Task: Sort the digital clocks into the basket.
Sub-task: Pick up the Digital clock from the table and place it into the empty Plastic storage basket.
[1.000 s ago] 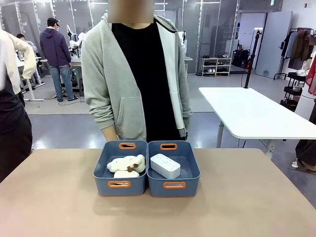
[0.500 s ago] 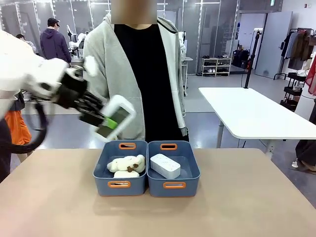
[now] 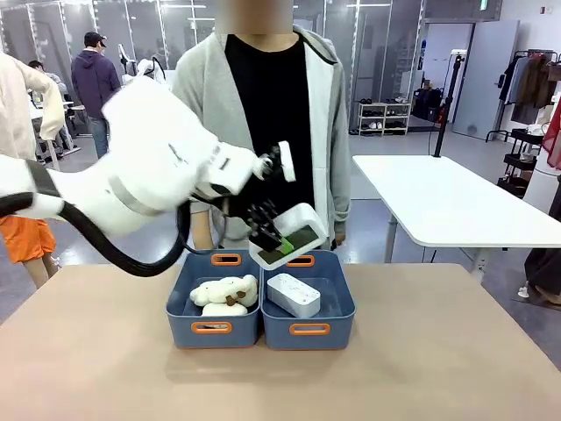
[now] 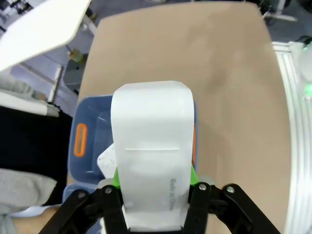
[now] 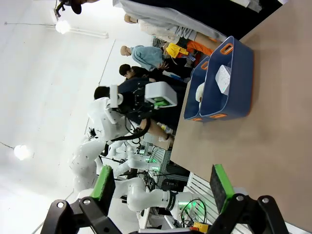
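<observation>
While the left gripper [image 3: 273, 239] pinches one digital clock [image 3: 287, 235] between its green pads, that clock hangs tilted above the far rim of the right-hand basket [image 3: 337, 317]; a second clock [image 3: 294, 295] lies inside that basket, and plush toys [image 3: 224, 294] fill the joined left bin [image 3: 180, 303]. The right gripper [image 5: 161, 187] stands spread wide, holding nothing, above the bare table [image 5: 273, 136]; a person [image 3: 263, 114] stands at the far side.

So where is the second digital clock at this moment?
In the front view, the left gripper holds the first digital clock in the air above the far rim of the right-hand basket, where the second clock lies.
</observation>
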